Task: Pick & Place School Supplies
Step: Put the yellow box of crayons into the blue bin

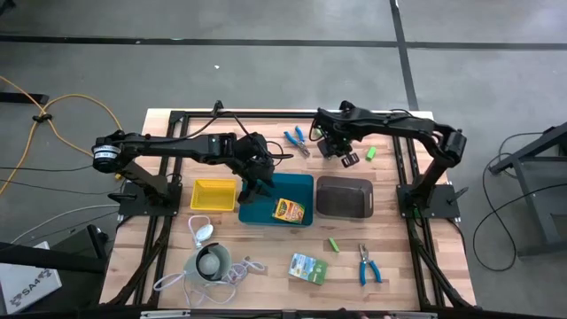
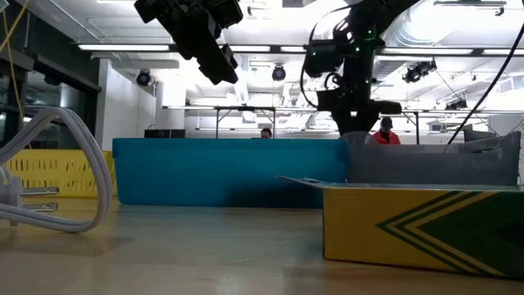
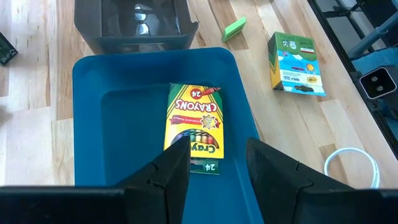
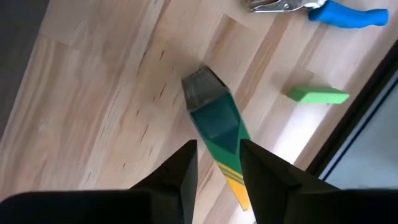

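Observation:
My left gripper [image 1: 255, 188] hangs open and empty above the near-left part of the teal tray [image 1: 266, 213]. A yellow crayon box [image 3: 194, 121] lies flat on the tray floor, and in the left wrist view my fingers [image 3: 214, 146] stand above its near end. My right gripper [image 1: 344, 155] is at the far right of the table, shut on a green-and-yellow crayon box [image 4: 217, 124]. A lime-green block [image 1: 370, 153] lies beside it, and a blue-handled tool [image 1: 297, 140] lies to its left. My right gripper pinches the green-and-yellow crayon box between its two fingers, on the box's two long sides near its yellow end [image 4: 231, 177]. The fingers lie along the box. The box's grey end [image 4: 200, 84] points away from the gripper toward the table top.
The yellow tray [image 1: 213, 194] stands left of the teal one, and the dark grey tray [image 1: 345, 196] right of it. Near the front edge lie a green-and-white pack [image 1: 307, 267], a small green block [image 1: 334, 245], a second blue-handled tool [image 1: 368, 264] and the white round gadget with cord [image 1: 211, 261].

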`<state>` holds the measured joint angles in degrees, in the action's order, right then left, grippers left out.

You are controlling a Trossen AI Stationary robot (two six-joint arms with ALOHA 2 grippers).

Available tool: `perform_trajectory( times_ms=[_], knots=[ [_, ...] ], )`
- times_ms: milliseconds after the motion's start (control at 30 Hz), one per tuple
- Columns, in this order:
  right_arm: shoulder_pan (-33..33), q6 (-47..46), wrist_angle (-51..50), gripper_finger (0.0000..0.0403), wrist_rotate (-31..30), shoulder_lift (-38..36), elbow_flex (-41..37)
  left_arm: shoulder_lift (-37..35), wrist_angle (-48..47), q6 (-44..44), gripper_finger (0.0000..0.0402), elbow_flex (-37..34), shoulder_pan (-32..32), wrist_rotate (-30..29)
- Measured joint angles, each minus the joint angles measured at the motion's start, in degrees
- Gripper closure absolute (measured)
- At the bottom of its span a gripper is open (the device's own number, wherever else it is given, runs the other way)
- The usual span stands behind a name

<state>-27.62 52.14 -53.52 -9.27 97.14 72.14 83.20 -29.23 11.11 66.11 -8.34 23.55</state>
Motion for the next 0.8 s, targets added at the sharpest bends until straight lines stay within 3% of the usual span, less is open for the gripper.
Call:
perform_trajectory(
  times_ms=[167, 800],
  knots=[
    [0.0, 1.1, -0.1, 0.0293, 2.1, -2.1, 0.0, 0.0, 0.2, 0.0, 0.0252, 0.0, 0.0, 0.0],
    [3.8, 0.6, 0.2, 0.0293, -0.7, -2.1, 0.0, 0.0, 0.2, 0.4, 0.0252, 0.0, 0.0, 0.0]
  ],
)
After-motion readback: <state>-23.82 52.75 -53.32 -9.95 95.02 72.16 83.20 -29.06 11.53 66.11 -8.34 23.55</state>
